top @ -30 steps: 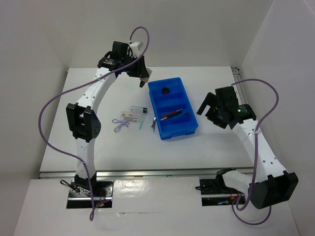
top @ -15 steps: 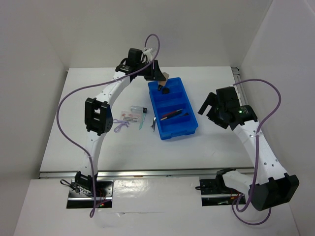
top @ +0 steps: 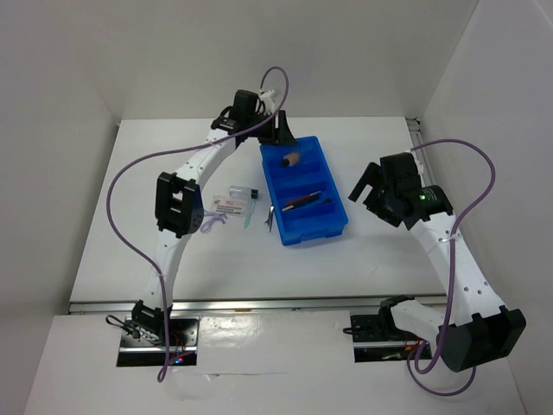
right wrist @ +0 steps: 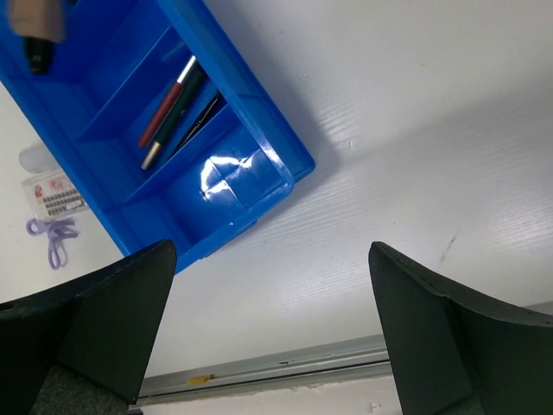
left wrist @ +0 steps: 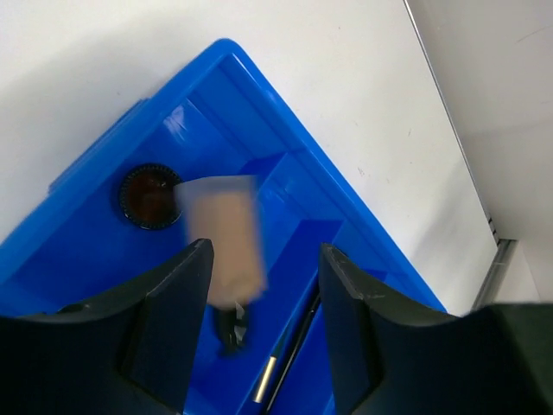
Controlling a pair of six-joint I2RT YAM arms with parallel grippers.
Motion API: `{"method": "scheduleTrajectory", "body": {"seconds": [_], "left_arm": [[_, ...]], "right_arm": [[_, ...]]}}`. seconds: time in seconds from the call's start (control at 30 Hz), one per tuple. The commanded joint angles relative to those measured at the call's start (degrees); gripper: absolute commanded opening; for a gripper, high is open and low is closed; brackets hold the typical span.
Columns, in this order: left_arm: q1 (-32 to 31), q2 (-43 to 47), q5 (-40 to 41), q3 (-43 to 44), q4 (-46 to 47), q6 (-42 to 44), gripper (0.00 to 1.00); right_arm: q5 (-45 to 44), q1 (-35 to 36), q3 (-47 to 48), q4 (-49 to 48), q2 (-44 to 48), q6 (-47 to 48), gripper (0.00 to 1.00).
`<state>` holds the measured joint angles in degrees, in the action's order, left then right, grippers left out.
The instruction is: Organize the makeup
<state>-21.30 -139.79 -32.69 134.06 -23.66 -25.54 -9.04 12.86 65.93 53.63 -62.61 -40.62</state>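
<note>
My left gripper (top: pixel 282 135) hangs open over the far compartment of the blue tray (top: pixel 316 237). The tan bottle (top: pixel 292 159) with its black cap is falling into that compartment; in the left wrist view the bottle (left wrist: pixel 226 238) is a blur in the gap between my fingers, held by neither. Two thin pencils (top: pixel 302 200) lie in the middle compartment. On the table left of the tray are the white red-printed packet (top: pixel 228 206), the clear vial (top: pixel 242 192) and the lilac loop (top: pixel 212 222). My right gripper (top: pixel 359 186) is open and empty to the right of the tray.
A dark round piece (left wrist: pixel 149 194) sits in the far compartment. A thin dark item (top: pixel 270 219) lies against the tray's left wall. White walls close in behind and to the right, and a metal rail (right wrist: pixel 285 361) runs along the table's near edge.
My left arm swung right from behind the tray to over its far compartment. Its jaws widened and the tan bottle left them and is now falling into the tray. The right arm stayed still.
</note>
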Motion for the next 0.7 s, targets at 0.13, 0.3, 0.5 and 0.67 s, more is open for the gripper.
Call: {"method": "scheduleTrajectory", "body": {"seconds": [0.13,0.3,0.5,0.67], "left_arm": [[0.21,-0.14,0.87,4.19,2.39,0.75,0.8],[0.21,2.14,0.87,4.19,2.39,0.75,0.81],[0.21,14.52,8.57,-6.22,-0.68,5.57,0.47],[1.35,24.46,22.12,-20.13,-6.73,9.19,0.15]], "right_arm": [[-0.72,-0.29,0.34,0.51,0.21,-0.34,1.0],[-0.72,-0.29,0.34,0.51,0.73,-0.34,1.0],[-0.72,-0.29,0.34,0.51,0.73,-0.34,1.0],[-0.2,-0.82,-0.72,-0.63,0.73,-0.34,1.0]]}}
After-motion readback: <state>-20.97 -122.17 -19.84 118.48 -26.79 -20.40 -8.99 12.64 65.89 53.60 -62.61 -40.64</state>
